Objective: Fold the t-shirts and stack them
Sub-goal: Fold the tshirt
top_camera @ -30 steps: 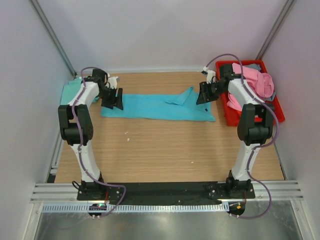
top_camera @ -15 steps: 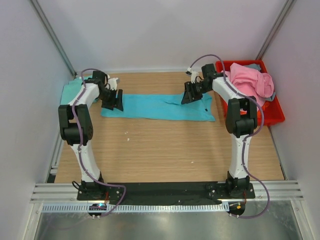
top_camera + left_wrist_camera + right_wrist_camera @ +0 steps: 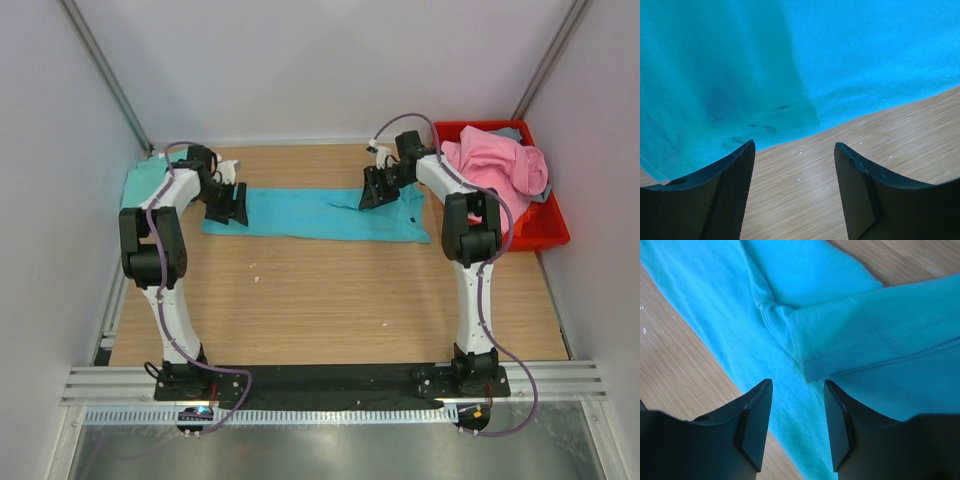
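Observation:
A turquoise t-shirt [image 3: 320, 215] lies folded into a long strip across the far half of the table. My left gripper [image 3: 228, 205] stands open at its left end. In the left wrist view the open left gripper [image 3: 795, 147] is over bare wood just off the turquoise t-shirt's [image 3: 840, 60] edge. My right gripper [image 3: 375, 190] is open over the folded-in sleeve near the right end. The right wrist view shows the right gripper [image 3: 797, 385] open above the sleeve hem [image 3: 840, 352], holding nothing. A mint-green t-shirt [image 3: 142, 180] lies at the far left. A pink t-shirt [image 3: 500, 165] fills the bin.
The red plastic bin [image 3: 540, 235] stands at the far right, with grey-blue cloth [image 3: 510, 132] showing under the pink one. White walls close in the table on three sides. Bare wood [image 3: 330, 300] lies between the strip and the arm bases.
My right arm has swung left from beside the bin to over the turquoise shirt's sleeve. The left arm has barely moved. Both grippers stayed open.

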